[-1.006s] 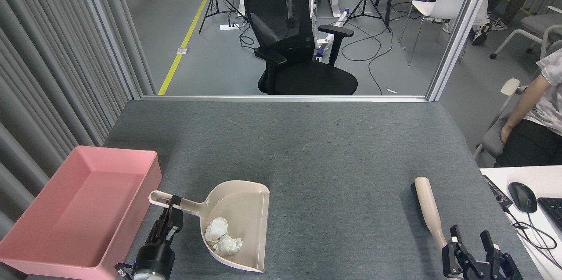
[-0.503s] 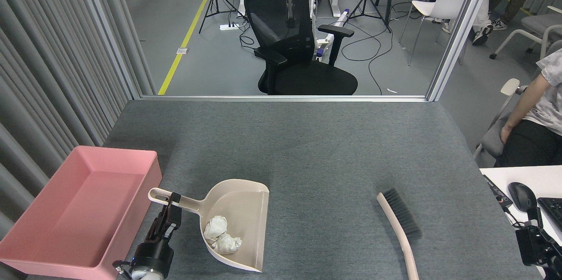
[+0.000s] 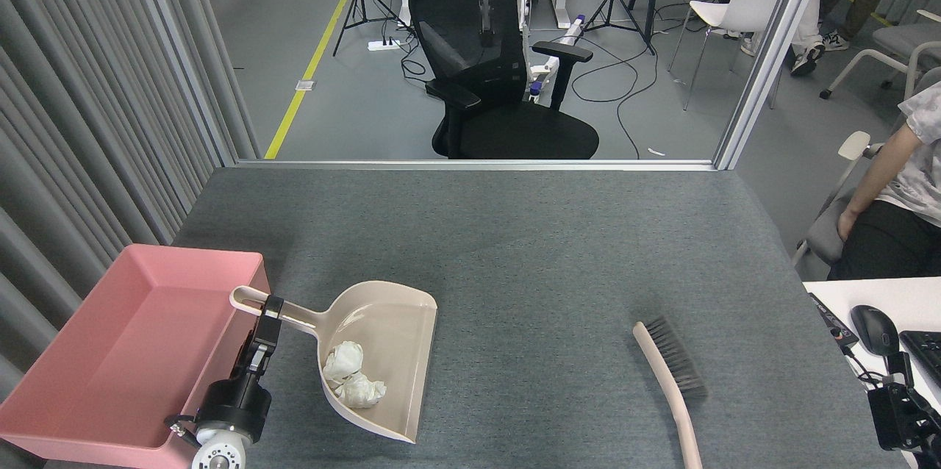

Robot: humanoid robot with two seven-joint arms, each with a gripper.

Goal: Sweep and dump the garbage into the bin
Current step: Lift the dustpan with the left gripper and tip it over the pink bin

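Fingers [image 3: 266,316] of the left gripper [image 3: 268,313] clamped on the dustpan [image 3: 382,359] handle, now shifted toward the bin [image 3: 110,351].

Head view: since 0.5 s ago the dustpan has moved left and looks lifted, its handle end now over the pink bin's right wall; the 2 paper balls [image 3: 351,379] still sit inside it, so dumping seems next. The left arm reaches up from the bottom edge. The brush [image 3: 673,381] lies released on the tabletop [image 3: 529,248]; the right gripper [image 3: 900,414], at the right edge, I cannot tell whether wide or narrow.
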